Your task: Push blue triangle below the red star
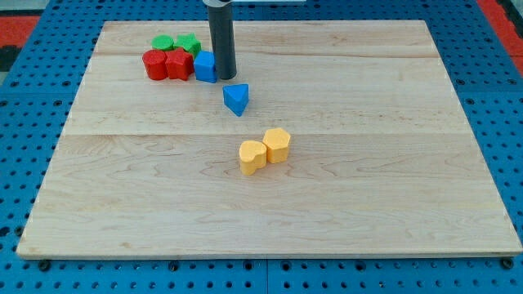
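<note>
The blue triangle (236, 99) lies near the middle top of the wooden board, on its own. The red star (177, 64) sits in a cluster at the view's upper left, up and to the left of the triangle. My tip (225, 77) stands just above and slightly left of the blue triangle, with a small gap between them. It stands right beside a blue cube-like block (205, 67), which sits to the right of the red star.
A red round block (154, 64) sits left of the red star. Two green blocks (163, 42) (189, 42) lie behind the red ones. Two yellow blocks (252, 156) (277, 144) touch each other at the board's middle. The board edge (261, 252) drops to a blue pegboard.
</note>
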`<state>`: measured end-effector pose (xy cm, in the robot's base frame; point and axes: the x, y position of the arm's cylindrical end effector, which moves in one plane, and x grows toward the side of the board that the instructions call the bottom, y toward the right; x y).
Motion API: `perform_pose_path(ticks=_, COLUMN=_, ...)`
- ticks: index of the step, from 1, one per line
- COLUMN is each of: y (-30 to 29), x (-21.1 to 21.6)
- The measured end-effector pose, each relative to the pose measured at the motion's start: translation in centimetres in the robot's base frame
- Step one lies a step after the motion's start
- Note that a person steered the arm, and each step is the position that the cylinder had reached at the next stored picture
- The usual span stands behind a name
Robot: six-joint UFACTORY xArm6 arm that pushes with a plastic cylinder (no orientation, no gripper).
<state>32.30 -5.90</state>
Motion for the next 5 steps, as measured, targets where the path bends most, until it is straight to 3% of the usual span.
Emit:
perform_pose_path(ticks=1, y=2.8, x=0.0)
perform_pose_path(ticks=2, y=11.9, x=1.5)
perform_pose_path(ticks=3, y=10.7, x=6.7)
perform_pose_path(ticks=5, y=-1.5, x=7.4)
